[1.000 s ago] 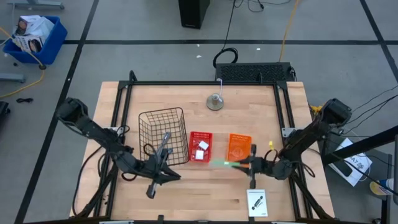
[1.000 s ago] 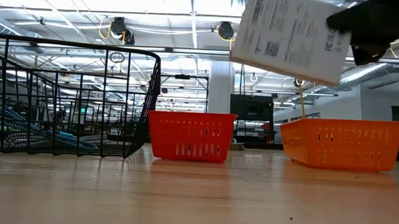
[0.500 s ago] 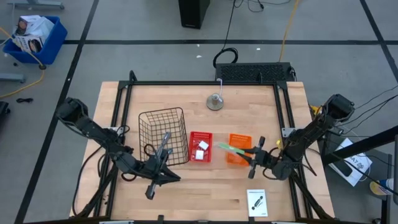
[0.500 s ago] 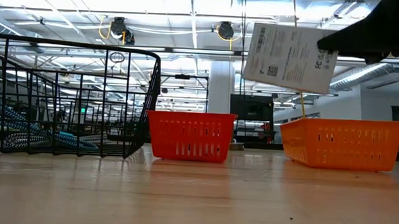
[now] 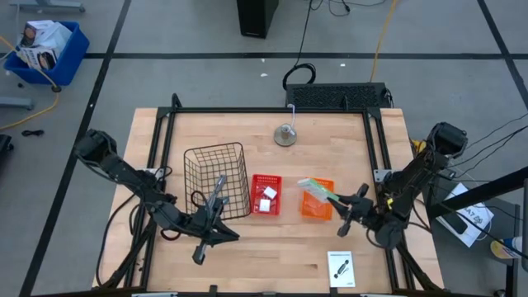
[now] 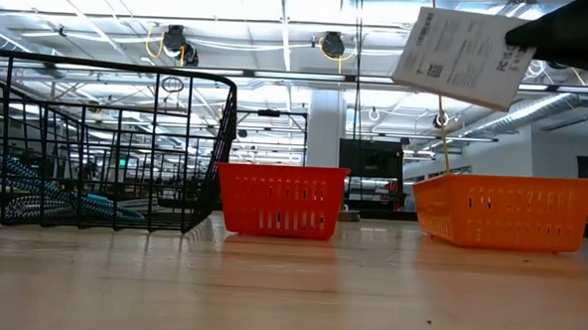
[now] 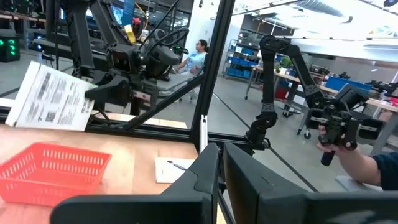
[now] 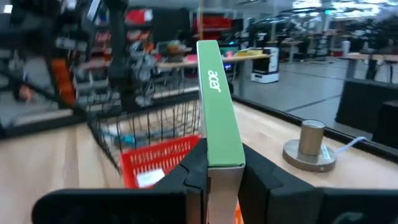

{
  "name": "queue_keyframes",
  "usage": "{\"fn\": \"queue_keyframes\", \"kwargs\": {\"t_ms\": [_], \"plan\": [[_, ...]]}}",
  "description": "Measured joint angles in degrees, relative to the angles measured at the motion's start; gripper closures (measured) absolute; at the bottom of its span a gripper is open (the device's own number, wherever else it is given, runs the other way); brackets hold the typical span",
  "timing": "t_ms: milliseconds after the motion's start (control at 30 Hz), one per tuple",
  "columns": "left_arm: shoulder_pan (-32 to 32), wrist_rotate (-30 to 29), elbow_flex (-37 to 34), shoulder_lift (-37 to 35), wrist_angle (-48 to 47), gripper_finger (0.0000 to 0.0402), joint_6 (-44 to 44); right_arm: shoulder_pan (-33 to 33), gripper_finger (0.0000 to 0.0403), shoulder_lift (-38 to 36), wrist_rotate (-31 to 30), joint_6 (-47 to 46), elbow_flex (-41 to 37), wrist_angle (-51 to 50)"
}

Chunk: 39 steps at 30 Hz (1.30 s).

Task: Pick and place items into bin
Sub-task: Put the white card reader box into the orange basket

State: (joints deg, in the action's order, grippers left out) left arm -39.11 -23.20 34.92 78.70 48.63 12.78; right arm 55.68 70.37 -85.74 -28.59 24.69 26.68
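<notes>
The right gripper (image 5: 337,200) clamps a flat box (image 5: 313,189), green on its edge with "acer" lettering and white with black print on its face, above the orange bin (image 5: 317,200). The left gripper (image 5: 221,186), fingers nearly together and empty, rests by the wire basket (image 5: 216,179).

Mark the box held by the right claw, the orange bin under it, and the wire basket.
Box (image 6: 462,56), low view, its printed white face.
Orange bin (image 6: 504,212), low view, front wall.
Wire basket (image 5: 216,179), high view, mesh floor.

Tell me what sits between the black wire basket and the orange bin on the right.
The small red bin sits between the wire basket and the orange bin, each apart; the high view shows it.
</notes>
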Motion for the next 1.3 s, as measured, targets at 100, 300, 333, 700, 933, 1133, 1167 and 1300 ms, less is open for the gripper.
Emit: {"fn": "queue_keyframes", "kwargs": {"t_ms": [100,300,333,700,933,1133,1167,1300], "plan": [[0.0,0.0,0.0,0.0,0.0,0.0371,0.0,1.1,0.036,0.7,-1.5,-5.1,0.0,0.0],[0.0,0.0,0.0,0.0,0.1,0.0371,0.4,1.1,0.036,4.0,-1.8,-6.3,0.0,-0.5],[0.0,0.0,0.0,0.0,0.1,0.0371,1.1,1.1,0.036,4.2,-2.4,-6.0,0.0,-0.1],[0.0,0.0,0.0,0.0,0.1,0.0371,2.0,1.7,0.036,4.5,-1.0,-3.9,0.0,-2.0],[0.0,0.0,0.0,0.0,-0.1,0.0371,2.0,1.8,0.036,4.7,0.1,-16.8,-2.7,-4.6],[0.0,0.0,0.0,0.0,-0.1,0.0371,2.1,1.8,0.0361,3.4,2.7,-16.7,-3.0,-4.4],[0.0,0.0,0.0,0.0,-0.2,0.0371,2.1,1.7,0.0361,2.8,3.2,-15.6,-3.0,-4.4],[0.0,0.0,0.0,0.0,-0.5,0.0371,2.1,1.8,0.0361,-0.5,3.5,-9.0,-2.5,-4.3]]}}
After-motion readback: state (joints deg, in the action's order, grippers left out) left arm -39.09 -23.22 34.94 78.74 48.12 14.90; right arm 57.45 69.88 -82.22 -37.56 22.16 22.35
